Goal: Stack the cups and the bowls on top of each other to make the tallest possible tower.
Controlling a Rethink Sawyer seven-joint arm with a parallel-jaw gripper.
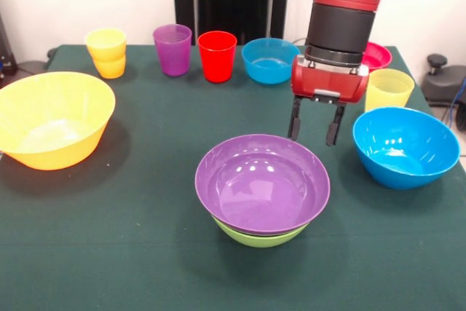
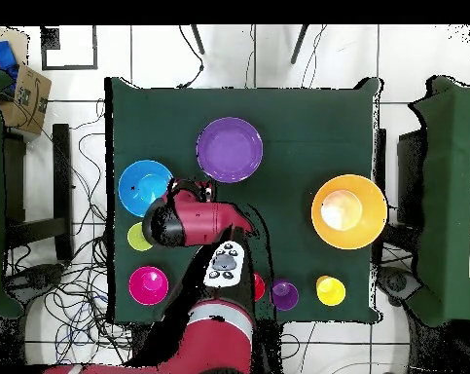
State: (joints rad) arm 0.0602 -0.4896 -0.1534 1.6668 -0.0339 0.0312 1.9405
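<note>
1. Two large bowls are already nested near the middle of the table [image 1: 109, 253]: the purple bowl [image 1: 262, 183] sits inside the green bowl [image 1: 258, 237], and only the green rim shows below it. This pair is the start of the tower.
2. The gripper [image 1: 315, 130] hangs empty just behind the purple bowl's far rim, between it and the blue bowl [image 1: 405, 146]. Its fingers are spread apart and hold nothing.
3. The step in hand looks like fetching the next large bowl, and the blue bowl is the nearest one. The orange bowl [image 1: 51, 118] sits well apart at the other end of the table.
4. To do this well, one finger should go inside the blue bowl's rim and one outside, pinching the wall at the side facing the tower. The spread fingers should drop squarely over the rim, not onto it.
5. The pale yellow cup [image 1: 389, 89] stands just behind the blue bowl, so the approach should stay clear of it.
6. The lift must clear the purple rim before the bowl is centred over the pile, or the pair may be knocked.
7. The other cups and small bowls wait in a row at the far edge.
</note>
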